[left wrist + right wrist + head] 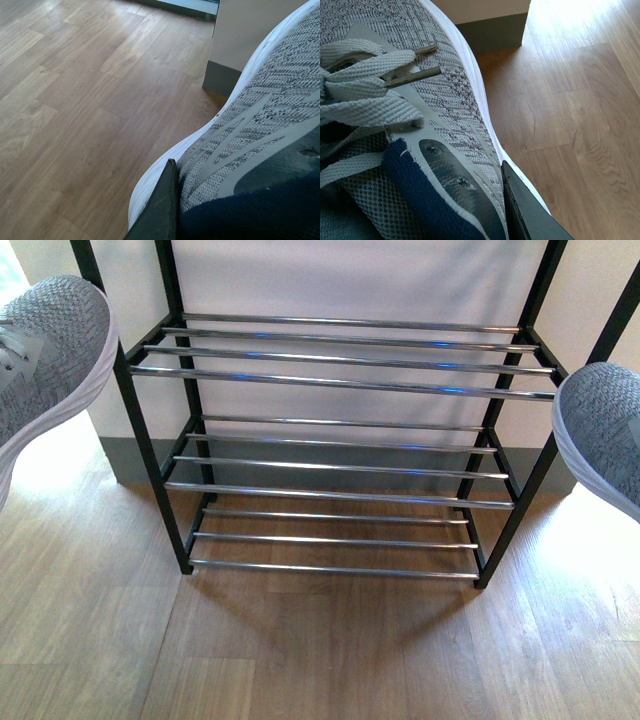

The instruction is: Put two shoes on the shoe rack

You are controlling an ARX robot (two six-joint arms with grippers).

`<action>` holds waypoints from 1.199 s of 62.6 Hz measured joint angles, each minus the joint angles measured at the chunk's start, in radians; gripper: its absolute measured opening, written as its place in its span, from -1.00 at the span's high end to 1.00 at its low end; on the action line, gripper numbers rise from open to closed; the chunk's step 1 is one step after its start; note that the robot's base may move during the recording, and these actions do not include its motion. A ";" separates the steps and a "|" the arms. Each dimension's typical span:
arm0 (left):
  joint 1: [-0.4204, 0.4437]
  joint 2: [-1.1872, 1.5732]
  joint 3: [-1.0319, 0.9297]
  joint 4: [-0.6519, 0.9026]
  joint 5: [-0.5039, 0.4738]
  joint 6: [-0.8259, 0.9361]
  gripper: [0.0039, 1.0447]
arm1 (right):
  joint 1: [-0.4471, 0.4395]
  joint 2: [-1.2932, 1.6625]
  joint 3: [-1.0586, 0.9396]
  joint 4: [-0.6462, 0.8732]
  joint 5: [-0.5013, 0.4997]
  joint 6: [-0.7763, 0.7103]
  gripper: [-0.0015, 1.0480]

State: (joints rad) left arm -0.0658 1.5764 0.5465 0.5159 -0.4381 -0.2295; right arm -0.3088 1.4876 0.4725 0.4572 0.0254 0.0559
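Now left shoe aloft upper left, clamped by left gripper; right shoe aloft right edge, clamped by right gripper; shoe rack centre frame, between them.

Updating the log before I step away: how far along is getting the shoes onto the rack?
Done: both sneakers are off the floor. In hand: the left shoe and right shoe hang on either side of the shoe rack, with the left finger and right finger pressed against their sides. Left: both placements; every visible tier is bare.
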 joint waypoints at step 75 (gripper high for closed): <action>-0.010 0.000 0.000 0.000 0.023 0.000 0.98 | 0.013 0.000 0.005 0.003 -0.037 0.000 0.97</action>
State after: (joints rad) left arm -0.0753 1.5764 0.5465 0.5159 -0.4156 -0.2291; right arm -0.2955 1.4872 0.4778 0.4599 -0.0120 0.0559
